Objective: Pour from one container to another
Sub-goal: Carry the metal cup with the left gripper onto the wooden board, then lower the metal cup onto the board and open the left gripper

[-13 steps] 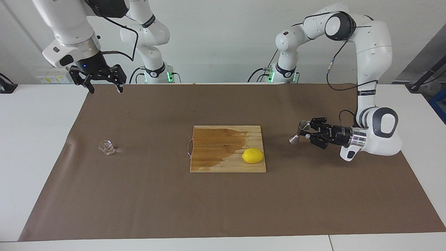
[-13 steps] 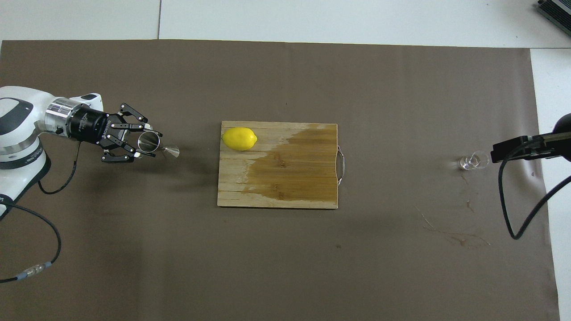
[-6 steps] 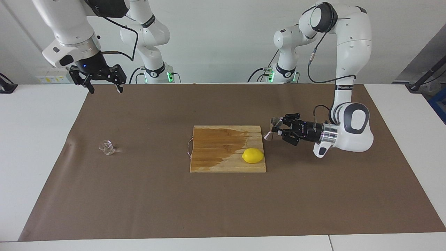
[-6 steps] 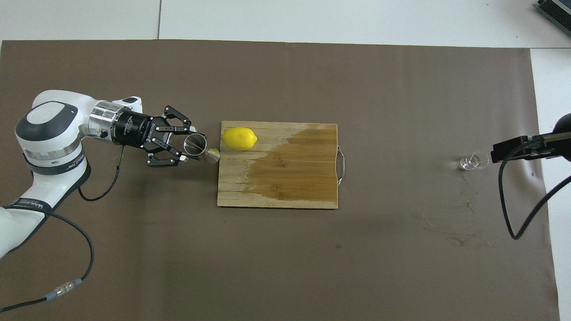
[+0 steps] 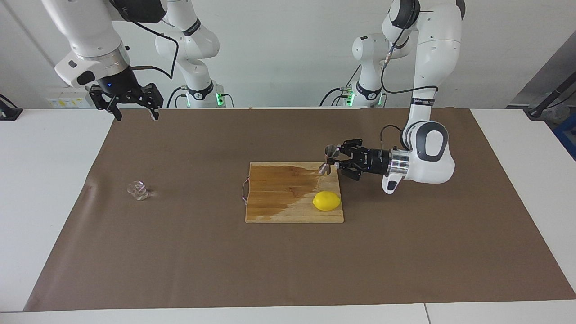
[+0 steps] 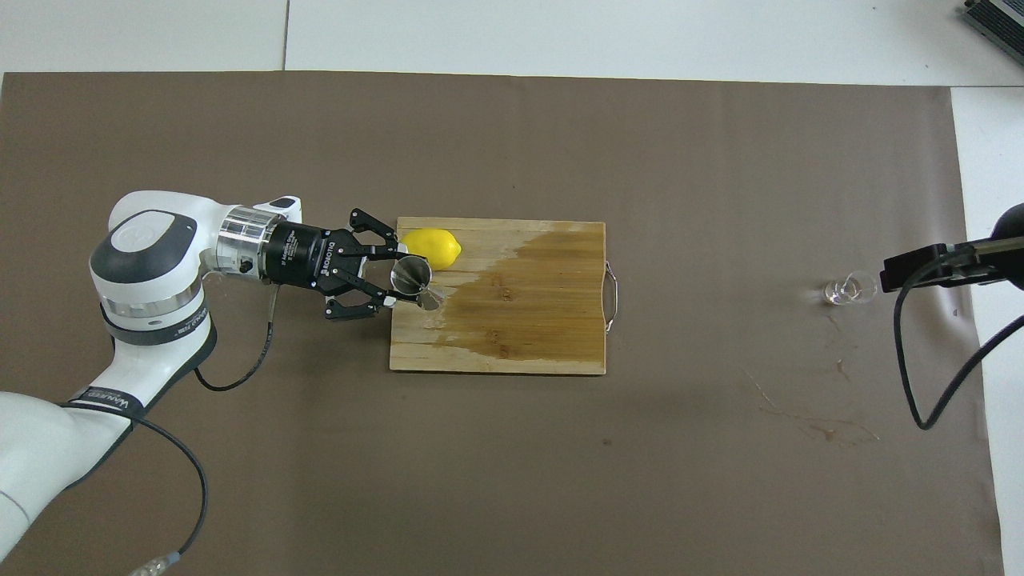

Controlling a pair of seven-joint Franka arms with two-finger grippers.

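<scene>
Jaws of the left gripper [image 5: 335,161] clamp the steel jigger [image 5: 329,159] over the cutting board [image 5: 279,211]; the right gripper [image 5: 133,108] waits with jaws wide. The glass cup [image 5: 137,190] stands untouched on the worktop, so pouring is not yet begun.

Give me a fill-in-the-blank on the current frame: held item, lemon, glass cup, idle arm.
1. The left tool is shut on the steel ____, held over the corner of the cutting board.
2. The lemon lies on the ____.
3. The clear glass cup stands on the brown paper toward the ____ arm's end of the table.
4. The right tool waits with its fingers ____.

Missing words: jigger; cutting board; right; open
</scene>
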